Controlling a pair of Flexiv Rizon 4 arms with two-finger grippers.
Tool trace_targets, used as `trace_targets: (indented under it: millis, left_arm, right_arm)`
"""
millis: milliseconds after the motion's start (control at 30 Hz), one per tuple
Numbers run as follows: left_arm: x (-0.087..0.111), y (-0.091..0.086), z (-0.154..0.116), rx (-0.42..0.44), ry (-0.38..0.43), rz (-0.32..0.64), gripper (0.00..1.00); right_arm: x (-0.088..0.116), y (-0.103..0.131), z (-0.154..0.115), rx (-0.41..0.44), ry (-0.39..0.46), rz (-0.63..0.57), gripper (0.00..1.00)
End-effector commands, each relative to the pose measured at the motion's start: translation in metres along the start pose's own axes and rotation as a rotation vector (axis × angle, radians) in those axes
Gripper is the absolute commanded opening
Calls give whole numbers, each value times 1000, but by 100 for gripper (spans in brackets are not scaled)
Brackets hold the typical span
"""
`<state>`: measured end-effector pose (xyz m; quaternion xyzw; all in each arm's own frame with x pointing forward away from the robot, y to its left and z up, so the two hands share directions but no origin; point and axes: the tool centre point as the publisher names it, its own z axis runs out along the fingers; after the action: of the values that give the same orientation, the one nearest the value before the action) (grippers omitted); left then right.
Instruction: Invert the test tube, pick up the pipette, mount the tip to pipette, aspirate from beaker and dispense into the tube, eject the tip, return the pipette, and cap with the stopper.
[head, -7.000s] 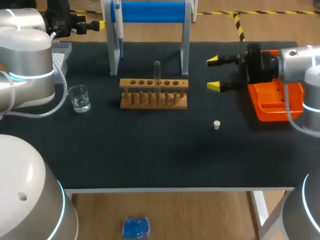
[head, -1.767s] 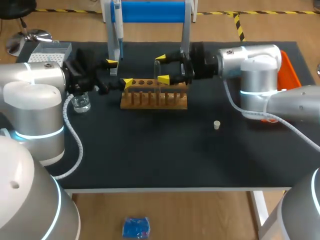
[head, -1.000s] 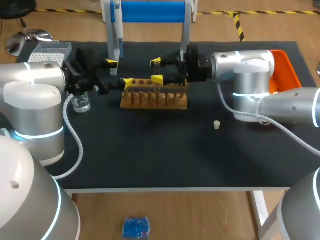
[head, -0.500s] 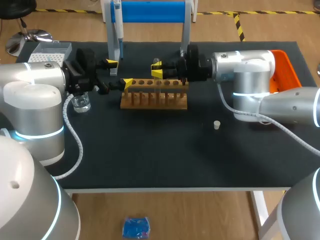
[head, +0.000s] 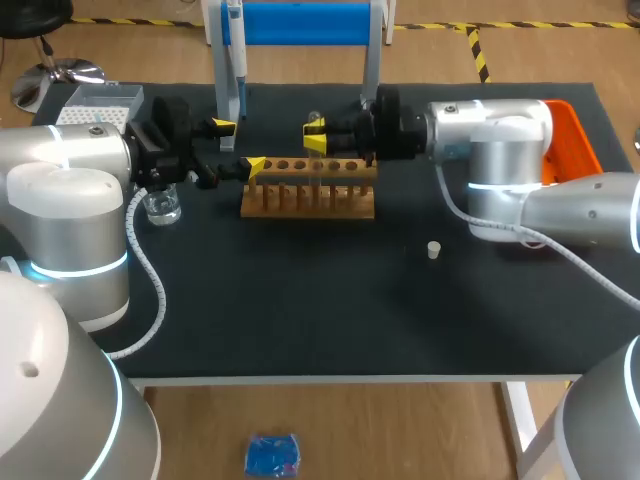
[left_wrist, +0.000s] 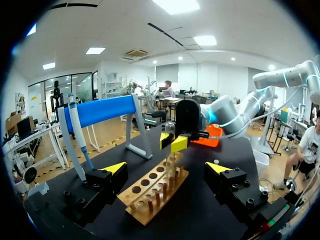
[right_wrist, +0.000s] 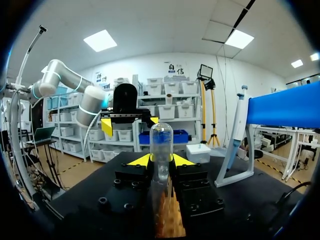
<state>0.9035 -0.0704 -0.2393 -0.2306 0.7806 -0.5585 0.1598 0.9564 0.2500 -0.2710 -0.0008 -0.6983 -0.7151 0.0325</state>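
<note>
While the right pincer (head: 316, 137) clamps the upright tube (right_wrist: 161, 145) at the rack (head: 308, 200), upper middle, the left pincer (head: 238, 146) gapes empty by the rack's left end. On the bench (head: 300, 300), the beaker (head: 159, 203) stands left and the stopper (head: 433, 249) right of centre. The pipette (head: 235, 50) hangs on the stand (head: 370, 80) behind.

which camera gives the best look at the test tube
The right wrist view: the test tube stands large and upright between the right gripper's fingers, rounded end up. The head view shows its top beside the yellow tips and its clear body faintly below them, running down into the wooden rack. The left wrist view shows it small, partly hidden by that gripper.
</note>
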Motion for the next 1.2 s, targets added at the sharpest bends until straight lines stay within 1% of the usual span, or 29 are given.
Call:
trace_targets:
  millis: [33, 633, 1200]
  left_arm:
    - [1, 2, 1, 7, -5, 2, 100]
    - [1, 2, 1, 7, -5, 2, 100]
    - [1, 2, 1, 7, -5, 2, 100]
  right_arm:
    - [2, 5, -2, 3, -6, -4, 0]
    - [5, 29, -2, -4, -18, -25, 0]
    - [12, 59, -3, -20, -24, -56, 0]
